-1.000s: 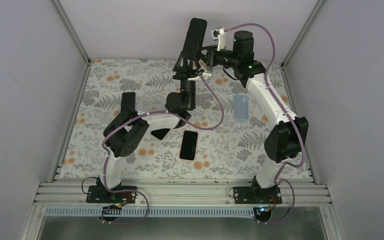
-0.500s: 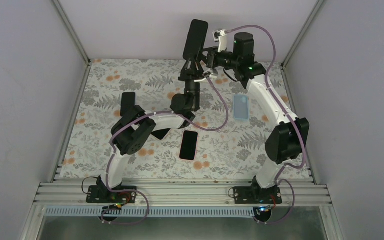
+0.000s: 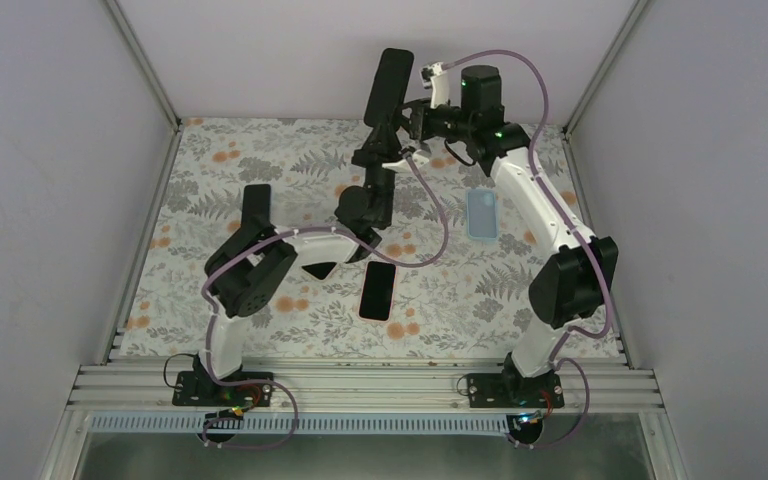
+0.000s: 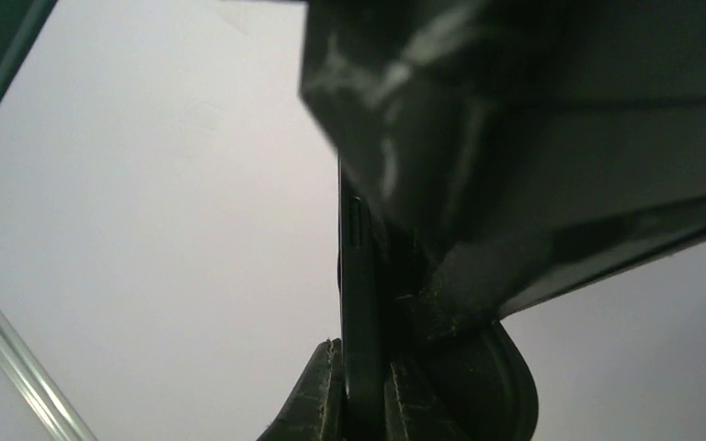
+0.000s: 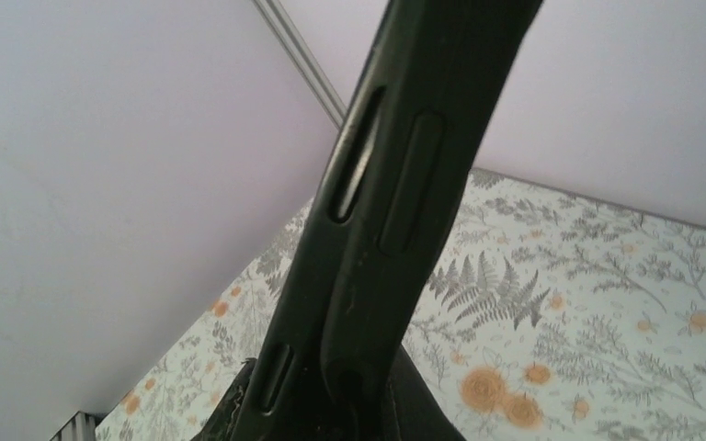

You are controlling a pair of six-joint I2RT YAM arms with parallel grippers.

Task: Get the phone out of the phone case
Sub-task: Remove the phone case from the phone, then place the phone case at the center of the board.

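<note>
Black phone case stands aloft over the far middle of the table in the top view, its long axis rising and tilting slightly right. The phone is judged to be seated inside, though no view separates the two. Reaching up from below, the left gripper pinches the case's lower end; the right gripper comes in from the right and clamps that same end, so neither arm is nearer. A dark slab and a blue case lie flat on the table, well apart.

From the left wrist, the fingers press on the case's thin edge, which runs straight up away from them.

From the right wrist, the case's side with its button cut-outs slants up and right from closed jaws. Freeing the phone likely means working the two grips against each other across that axis.
</note>
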